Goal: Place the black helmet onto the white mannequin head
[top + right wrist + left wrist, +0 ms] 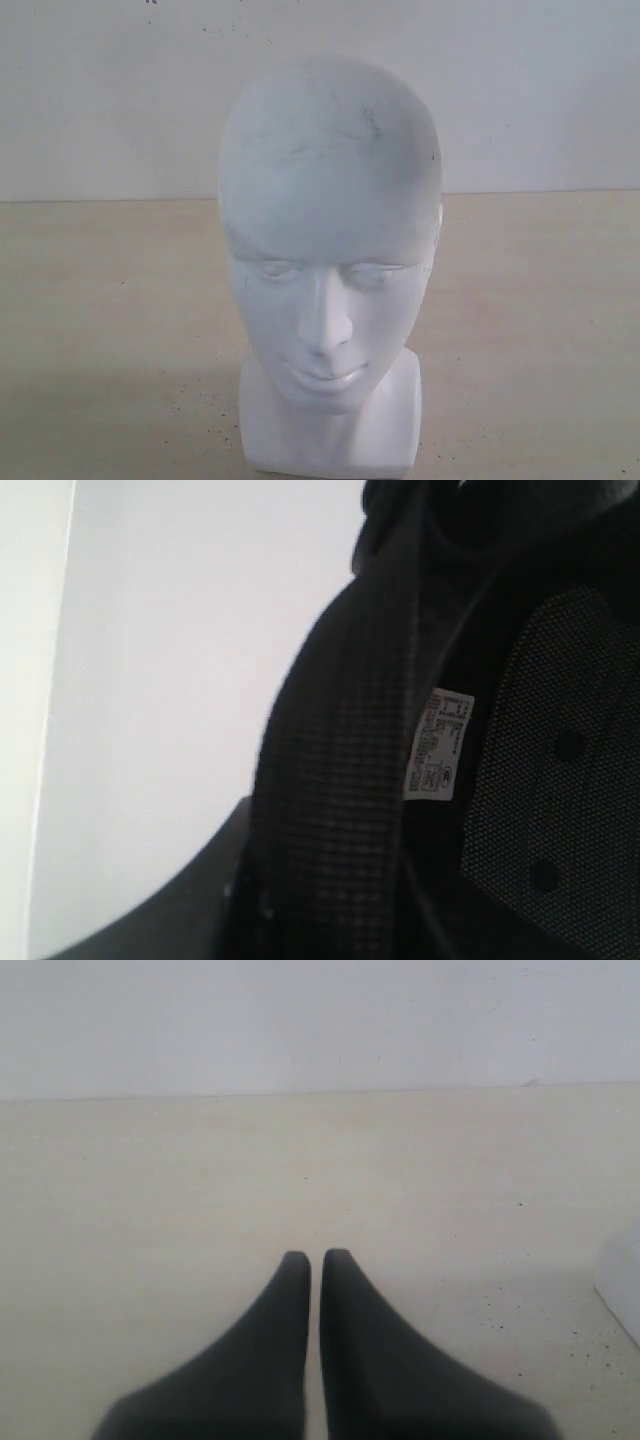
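While left fingers (285, 1330) nearly touch, the white mannequin head (330, 240) stands apart — upright.

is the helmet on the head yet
No, the head stands bare in the exterior view; the helmet fills the right wrist view.

A plain white wall (100, 90) stands at the far side. It meets a pale beige tabletop (110, 330) flecked with tiny dark specks. The light is soft and even.

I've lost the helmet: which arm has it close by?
The right arm: the helmet's mesh lining and white label fill its wrist view. The left fingers are closed, holding nothing.
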Available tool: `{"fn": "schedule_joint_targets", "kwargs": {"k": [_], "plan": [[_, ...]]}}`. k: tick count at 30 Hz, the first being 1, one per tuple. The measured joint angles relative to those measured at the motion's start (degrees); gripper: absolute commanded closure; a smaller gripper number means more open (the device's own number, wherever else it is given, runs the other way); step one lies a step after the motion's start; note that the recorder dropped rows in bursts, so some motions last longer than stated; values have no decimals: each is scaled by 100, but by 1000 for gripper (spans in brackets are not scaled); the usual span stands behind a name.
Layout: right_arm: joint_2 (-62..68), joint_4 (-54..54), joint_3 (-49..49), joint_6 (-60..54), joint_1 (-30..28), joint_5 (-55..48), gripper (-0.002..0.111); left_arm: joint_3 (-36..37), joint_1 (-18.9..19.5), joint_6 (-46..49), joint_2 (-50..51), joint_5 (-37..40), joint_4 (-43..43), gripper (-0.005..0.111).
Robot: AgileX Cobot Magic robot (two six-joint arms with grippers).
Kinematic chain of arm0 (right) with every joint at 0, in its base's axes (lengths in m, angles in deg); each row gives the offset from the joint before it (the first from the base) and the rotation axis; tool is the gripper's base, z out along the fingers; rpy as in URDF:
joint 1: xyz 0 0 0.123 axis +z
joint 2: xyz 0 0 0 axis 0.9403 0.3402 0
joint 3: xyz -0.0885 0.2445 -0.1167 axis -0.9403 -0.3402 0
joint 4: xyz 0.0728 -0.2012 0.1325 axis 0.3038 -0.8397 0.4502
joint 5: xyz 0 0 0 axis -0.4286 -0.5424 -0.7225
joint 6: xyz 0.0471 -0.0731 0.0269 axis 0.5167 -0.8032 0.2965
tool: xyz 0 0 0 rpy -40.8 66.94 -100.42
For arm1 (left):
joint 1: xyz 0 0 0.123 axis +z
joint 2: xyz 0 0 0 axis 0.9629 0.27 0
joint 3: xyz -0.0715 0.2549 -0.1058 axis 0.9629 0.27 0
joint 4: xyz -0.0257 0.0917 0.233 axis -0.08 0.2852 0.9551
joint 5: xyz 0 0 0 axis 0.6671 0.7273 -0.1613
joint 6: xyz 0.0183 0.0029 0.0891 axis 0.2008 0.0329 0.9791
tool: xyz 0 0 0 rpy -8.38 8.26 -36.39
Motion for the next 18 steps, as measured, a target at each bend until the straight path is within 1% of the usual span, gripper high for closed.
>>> {"fn": "schedule_joint_targets", "kwargs": {"k": [10, 18], "plan": [[0, -327, 0, 2264, 0, 1231, 108, 0, 0, 0, 0, 0, 0, 102], [0, -804, 181, 3584, 0, 1378, 108, 0, 0, 0, 0, 0, 0, 102]]}}
